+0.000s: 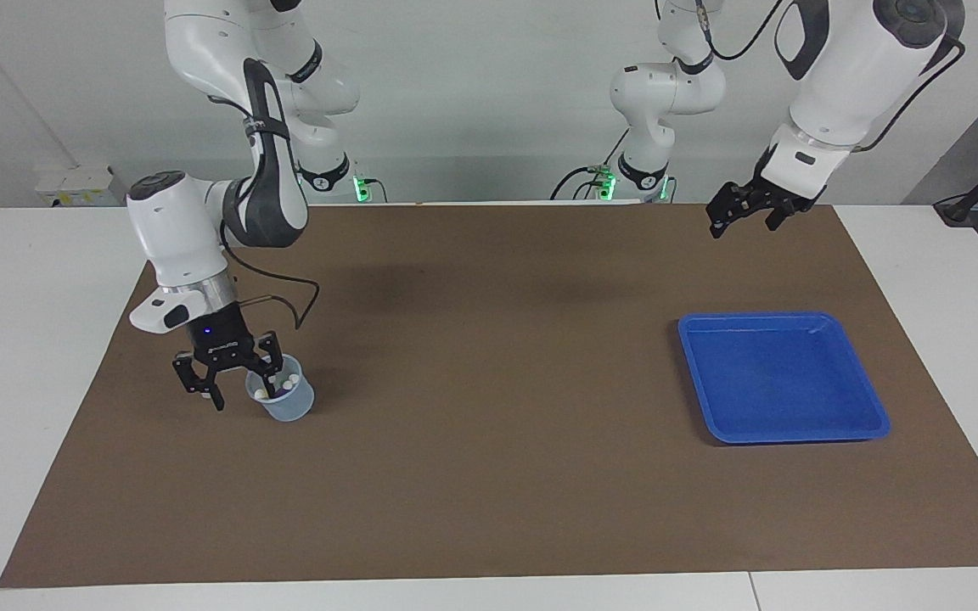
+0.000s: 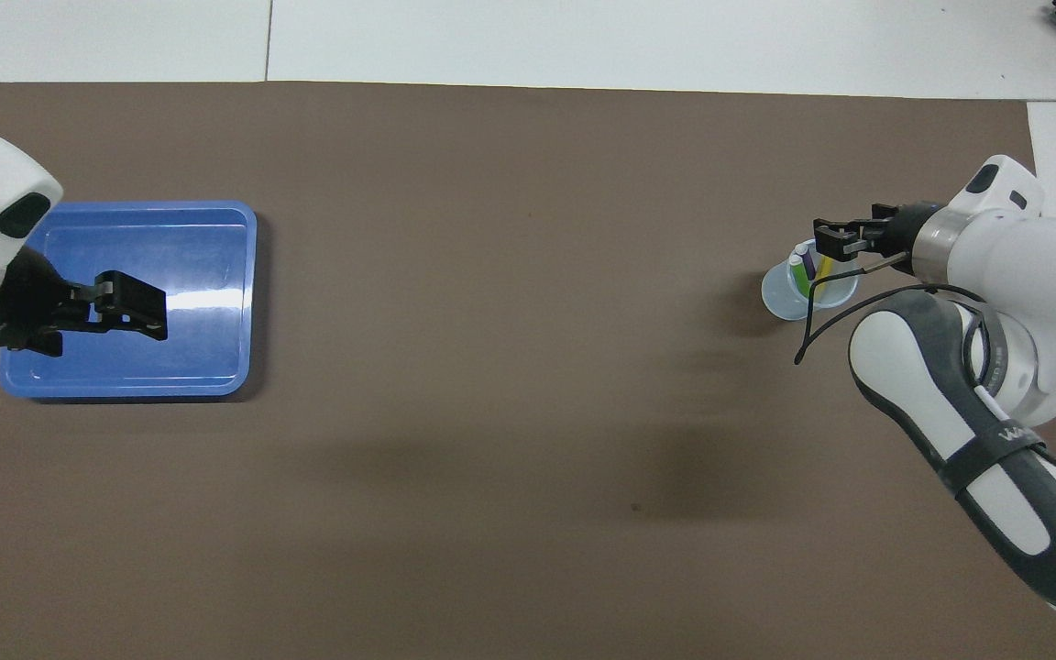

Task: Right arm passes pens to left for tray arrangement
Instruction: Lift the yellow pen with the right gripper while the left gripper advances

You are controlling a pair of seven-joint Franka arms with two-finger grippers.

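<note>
**Pens being reached for at the cup**

At the translucent cup [image 1: 283, 399], where the three pens [image 2: 808, 266] are being kept upright, the right gripper [image 1: 238, 389] is being lowered, jaws spread astride the rim. The left gripper [image 1: 739, 212] is being held wide open above the blue tray [image 1: 782, 376], presumably for the handover.

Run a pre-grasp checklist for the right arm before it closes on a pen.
1. Pens upright in the cup, yellow pen, purple pen, green pen: ok.
2. Right gripper down at the cup's rim: ok.
3. Right gripper's fingers astride one pen only: cannot tell.
4. Pen already gripped: not ok, none lifted.
5. Left gripper open, raised and moving inward at its own end of the table: ok.
6. Tray free of pens: ok.
</note>
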